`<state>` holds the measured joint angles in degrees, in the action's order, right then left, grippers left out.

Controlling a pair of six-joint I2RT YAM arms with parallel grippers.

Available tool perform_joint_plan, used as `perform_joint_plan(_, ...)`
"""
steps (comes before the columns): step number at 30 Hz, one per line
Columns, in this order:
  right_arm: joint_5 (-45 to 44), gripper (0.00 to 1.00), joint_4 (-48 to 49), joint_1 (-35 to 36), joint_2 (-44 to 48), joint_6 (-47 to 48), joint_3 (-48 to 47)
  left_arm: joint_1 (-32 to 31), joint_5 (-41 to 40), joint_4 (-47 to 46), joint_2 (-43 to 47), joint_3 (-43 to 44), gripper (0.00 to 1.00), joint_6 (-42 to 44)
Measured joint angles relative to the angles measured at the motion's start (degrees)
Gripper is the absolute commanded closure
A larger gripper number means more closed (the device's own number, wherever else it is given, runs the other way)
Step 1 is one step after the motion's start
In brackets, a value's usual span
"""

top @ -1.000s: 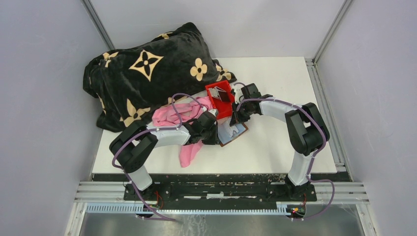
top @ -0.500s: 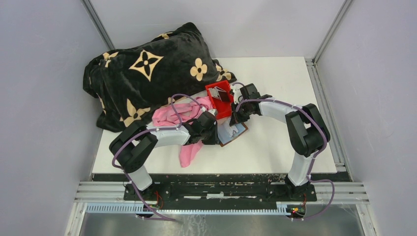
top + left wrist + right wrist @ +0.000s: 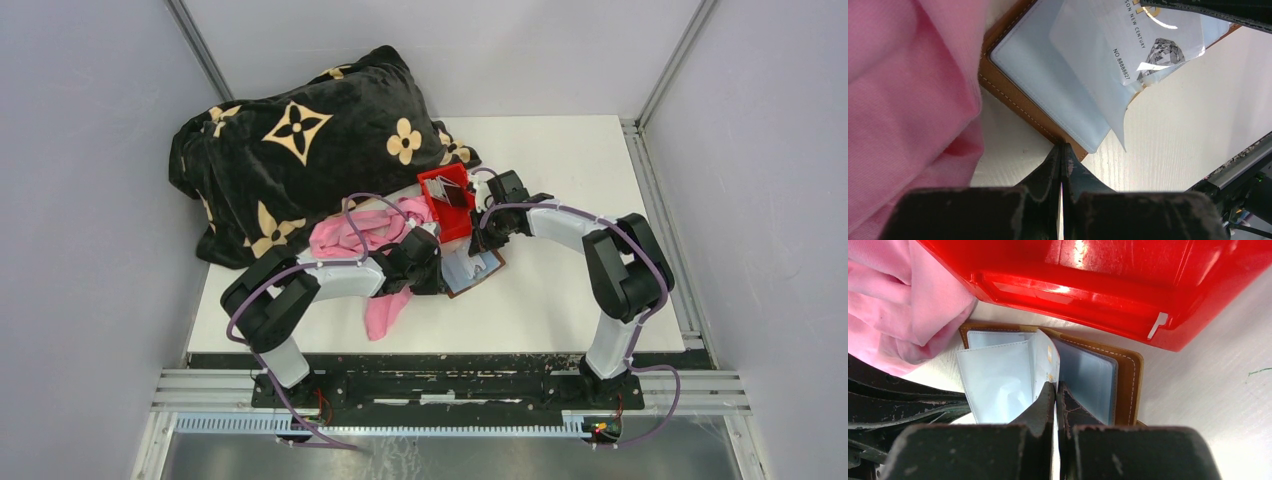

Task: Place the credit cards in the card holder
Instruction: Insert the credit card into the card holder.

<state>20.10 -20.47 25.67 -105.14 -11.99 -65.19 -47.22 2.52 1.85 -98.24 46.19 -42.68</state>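
Left fingers (image 3: 1047, 167) pressed together, tips down; right fingers (image 3: 1042, 407) likewise.

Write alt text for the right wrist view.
The right gripper, shut, appears to pinch a raised clear pocket page of the open brown card holder on a white table. A red bin lies just beyond it, pink cloth at left.

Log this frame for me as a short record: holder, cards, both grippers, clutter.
card holder: open on the table, clear pockets up, beside the red bin
cards: one printed card seen through a clear pocket; other cards in the red bin
left gripper: shut, tips at the holder's brown edge
right gripper: shut, tips at a raised pocket leaf; pinch unclear
clutter: pink cloth against the holder; black flowered blanket behind
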Motion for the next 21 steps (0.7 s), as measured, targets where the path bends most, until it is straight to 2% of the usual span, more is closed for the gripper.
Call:
perform_joint_plan(13,-0.87,0.99,-0.35,0.11,0.2,0.7,0.07,0.0,-0.07,-0.72,0.15,-0.5,0.97,-0.55)
perform_joint_plan(21,4.52,0.99,0.66,-0.7,0.2,-1.44,0.55,0.0,-0.15,-0.72,0.07,-0.44,0.97,-0.55)
